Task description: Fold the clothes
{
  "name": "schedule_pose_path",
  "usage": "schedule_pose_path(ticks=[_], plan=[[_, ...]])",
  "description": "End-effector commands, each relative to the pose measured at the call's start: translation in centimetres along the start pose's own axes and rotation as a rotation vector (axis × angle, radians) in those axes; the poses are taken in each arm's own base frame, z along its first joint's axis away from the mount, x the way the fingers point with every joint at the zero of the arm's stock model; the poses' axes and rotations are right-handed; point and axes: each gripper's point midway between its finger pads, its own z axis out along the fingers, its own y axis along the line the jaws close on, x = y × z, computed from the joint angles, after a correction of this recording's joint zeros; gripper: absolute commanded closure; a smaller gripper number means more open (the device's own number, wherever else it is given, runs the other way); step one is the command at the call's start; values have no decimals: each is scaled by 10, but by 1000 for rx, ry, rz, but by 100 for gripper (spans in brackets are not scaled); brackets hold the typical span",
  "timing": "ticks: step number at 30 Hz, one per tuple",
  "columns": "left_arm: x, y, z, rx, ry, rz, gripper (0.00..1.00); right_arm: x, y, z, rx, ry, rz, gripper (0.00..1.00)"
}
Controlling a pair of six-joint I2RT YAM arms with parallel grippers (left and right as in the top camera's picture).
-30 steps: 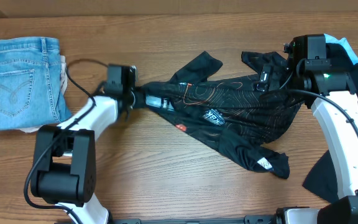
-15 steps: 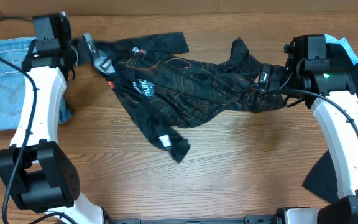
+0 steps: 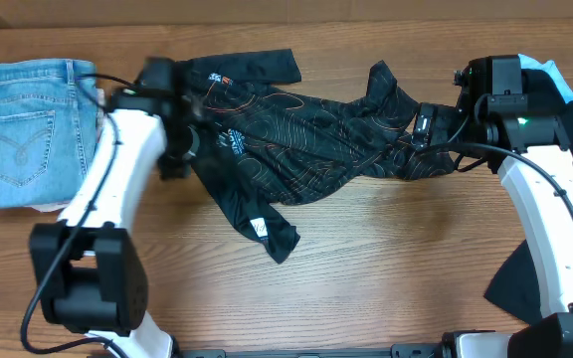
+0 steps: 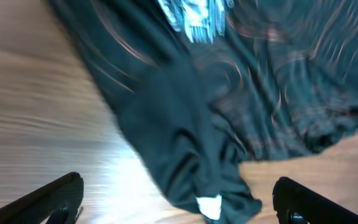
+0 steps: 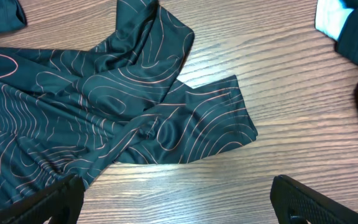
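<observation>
Near edge: both arm bases sit at the table (image 3: 366, 288) front. L arm (image 3: 117, 189) reaches up toward far-L, R arm (image 3: 540, 199) runs up the R side. Black cloth (image 3: 513, 283) lies just beside the R arm's lower link.

Mid table: jersey (image 3: 306, 139) is crumpled, not folded, stretched L-R across the far half btw the two claws. Its nearest bit is a sleeve w/ white tag (image 3: 260, 227), pointing toward the front, flat on bare wood. White lettering (image 3: 235, 137) faces up on the L part. Small logo (image 3: 222, 80) sits further back, by the far-L sleeve.

L claw (image 4: 178, 186): wrist view is blurred, but the fingers sit at opp. bottom corners, wide apart, nothing gripped. Jersey and the tag sleeve lie beneath it. In the overhead view it's over the jersey's L end, too smeared to tell if it touches.

R claw (image 5: 176, 186): wide too, empty. It hangs over bare wood at the jersey's R end, where a doubled-over flap (image 5: 210, 118) lies flat just ahead of the fingers.

Far: jeans (image 3: 28, 119) folded at far-L, back pockets up, just L of the L arm's wrist. Light-blue cloth (image 3: 550, 68) peeks out at far-R behind the R arm.
</observation>
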Motion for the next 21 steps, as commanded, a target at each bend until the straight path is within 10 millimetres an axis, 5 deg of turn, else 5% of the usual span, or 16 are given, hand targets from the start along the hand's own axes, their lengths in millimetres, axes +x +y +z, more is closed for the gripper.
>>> schedule_pose_path(ticks=[1, 7, 13, 21], plan=[[22, -8, 21, 8, 46, -105, 0, -6, 2, -10, -14, -29, 2, 0], [29, -18, 56, 34, 7, -175, 8, -6, 2, -10, -14, -29, 3, 0], [10, -19, 66, 28, -109, -158, 21, -6, 2, -10, -14, -29, 3, 0], [8, -13, 76, -33, -165, -175, 27, -6, 2, -10, -14, -30, 3, 0]])
